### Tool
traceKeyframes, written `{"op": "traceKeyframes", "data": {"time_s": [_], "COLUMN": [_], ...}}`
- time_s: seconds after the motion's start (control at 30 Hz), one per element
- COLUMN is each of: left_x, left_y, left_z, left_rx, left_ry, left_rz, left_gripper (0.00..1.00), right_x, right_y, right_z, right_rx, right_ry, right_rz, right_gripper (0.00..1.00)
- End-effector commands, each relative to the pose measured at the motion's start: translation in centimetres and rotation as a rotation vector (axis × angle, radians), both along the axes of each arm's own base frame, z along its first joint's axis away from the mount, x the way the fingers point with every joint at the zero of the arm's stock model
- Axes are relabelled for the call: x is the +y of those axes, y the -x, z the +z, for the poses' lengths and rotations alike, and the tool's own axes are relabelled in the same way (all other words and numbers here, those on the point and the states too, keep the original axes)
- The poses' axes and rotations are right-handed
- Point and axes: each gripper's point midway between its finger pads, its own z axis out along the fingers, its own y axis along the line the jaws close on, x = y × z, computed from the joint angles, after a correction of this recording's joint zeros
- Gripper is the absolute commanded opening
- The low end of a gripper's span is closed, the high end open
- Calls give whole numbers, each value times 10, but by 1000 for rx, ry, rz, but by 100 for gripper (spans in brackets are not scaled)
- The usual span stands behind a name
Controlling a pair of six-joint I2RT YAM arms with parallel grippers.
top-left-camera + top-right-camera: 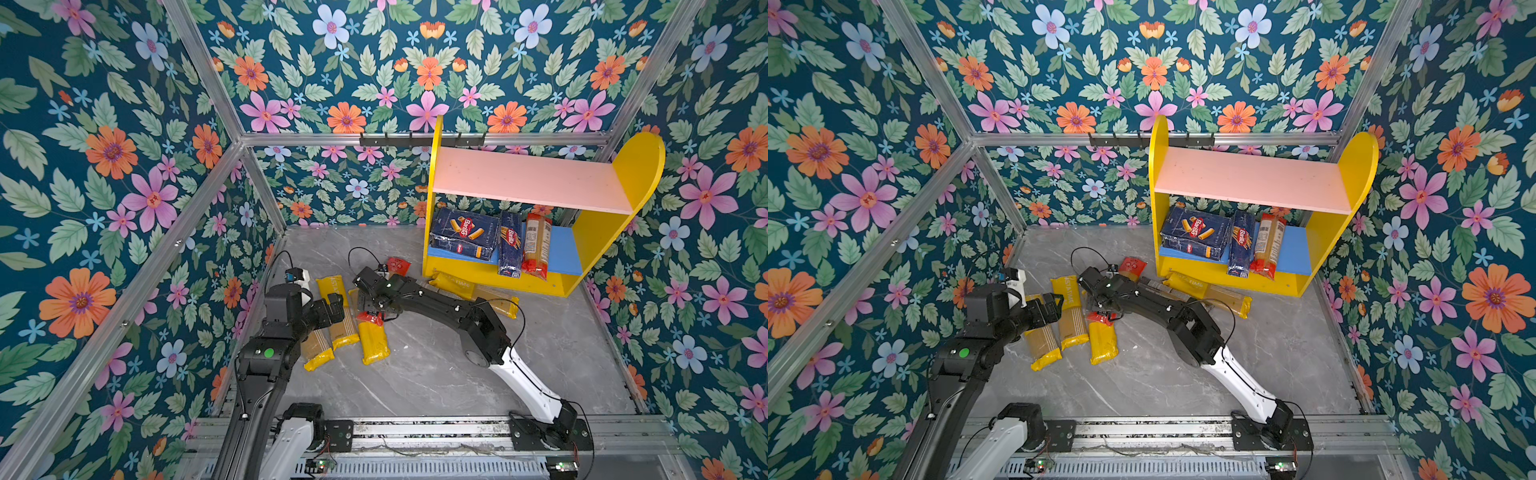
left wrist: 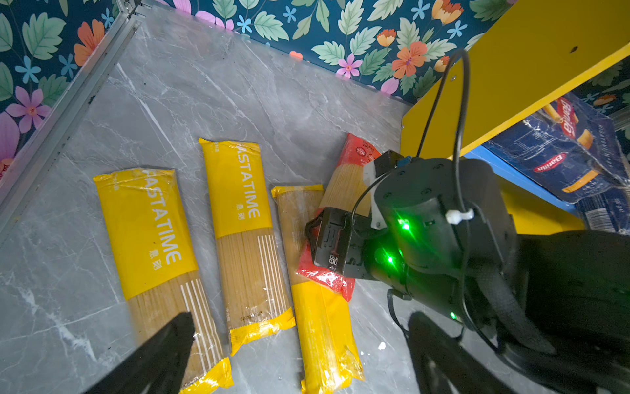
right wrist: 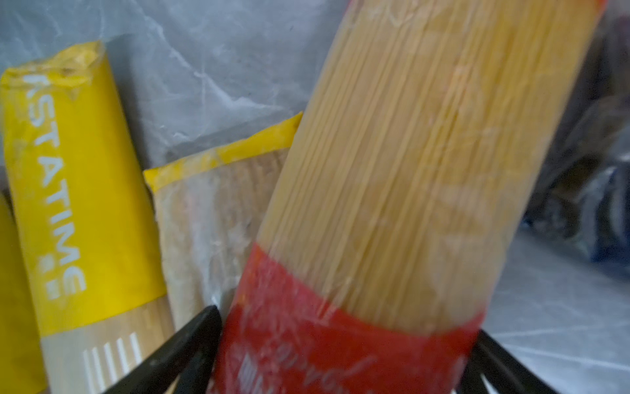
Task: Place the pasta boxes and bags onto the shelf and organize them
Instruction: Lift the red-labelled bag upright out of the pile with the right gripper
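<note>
The right gripper (image 3: 346, 320) should close squarely and lift slowly, because the red-ended spaghetti bag (image 3: 409, 170) would be held near its end and may sag. Its jaws stand wide apart, one at each side of this bag, which lies mid-frame in a top view, lower left of the shelf (image 1: 640, 166).

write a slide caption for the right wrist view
Open right gripper straddling the red end of a spaghetti bag, yellow-ended bags alongside on the grey marble table.
</note>
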Motion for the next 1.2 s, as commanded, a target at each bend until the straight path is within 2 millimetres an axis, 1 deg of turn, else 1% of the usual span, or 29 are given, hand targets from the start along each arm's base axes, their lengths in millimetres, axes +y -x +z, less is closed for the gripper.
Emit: {"op": "traceKeyframes", "data": {"time_s": [0.0, 0.03, 0.07, 0.13, 0.17, 0.2, 0.3, 0.4, 0.43, 0.47, 0.53, 0.6, 0.67, 0.7, 0.73, 0.8, 0.83, 0.87, 0.9, 1.0, 1.07, 1.17], "left_x": [-2, -2, -2, -3, -3, -3, -4, -5, -5, -6, -7, -8, -8, -8, -8, -7, -6, -6, -5, -4, -3, -2], "left_y": [-4, -4, -4, -4, -4, -4, -3, -3, -3, -3, -3, -2, -2, -2, -1, 0, 1, 2, 3, 6, 7, 9], "left_z": [5, 5, 5, 5, 6, 5, 6, 8, 9, 10, 9, 8, 6, 5, 6, 7, 9, 9, 10, 14, 16, 19], "left_rx": [-25, -25, -25, -26, -27, -26, -27, -32, -32, -34, -32, -28, -21, -20, -21, -27, -32, -32, -33, -39, -44, -51], "left_ry": [1, 2, 3, 4, 6, 5, 9, 13, 14, 17, 21, 22, 26, 25, 24, 23, 21, 18, 17, 15, 13, 13], "left_rz": [-13, -13, -14, -16, -16, -17, -20, -27, -29, -32, -36, -41, -41, -41, -40, -36, -34, -32, -30, -25, -21, -21], "left_gripper": [100, 100, 100, 100, 100, 100, 100, 100, 100, 100, 100, 100, 100, 100, 100, 100, 100, 100, 100, 100, 100, 100], "right_x": [-4, -6, -6, -12, -18, -22, -41, -59, -66, -71, -81, -90, -99, -100, -100, -99, -97, -97, -96, -89, -87, -87], "right_y": [5, 7, 10, 18, 22, 26, 41, 62, 71, 78, 94, 103, 111, 114, 116, 120, 122, 124, 125, 129, 129, 128], "right_z": [-2, -2, 0, 1, 2, 3, 5, 7, 4, 6, 1, -5, -17, -20, -26, -36, -41, -44, -47, -47, -48, -56], "right_rx": [19, 22, 21, 28, 33, 35, 48, 57, 67, 67, 82, 88, 102, 103, 100, 95, 93, 92, 88, 54, 43, 43], "right_ry": [17, 18, 13, 15, 21, 25, 34, 59, 80, 93, 122, 151, 170, 166, 154, 125, 111, 106, 107, 120, 140, 166], "right_rz": [18, 25, 31, 40, 41, 43, 46, 65, 76, 82, 100, 101, 101, 104, 111, 124, 133, 140, 147, 179, 185, 177], "right_gripper": [92, 84, 79, 59, 53, 49, 42, 42, 42, 41, 41, 43, 48, 50, 55, 69, 80, 86, 88, 94, 94, 94]}}
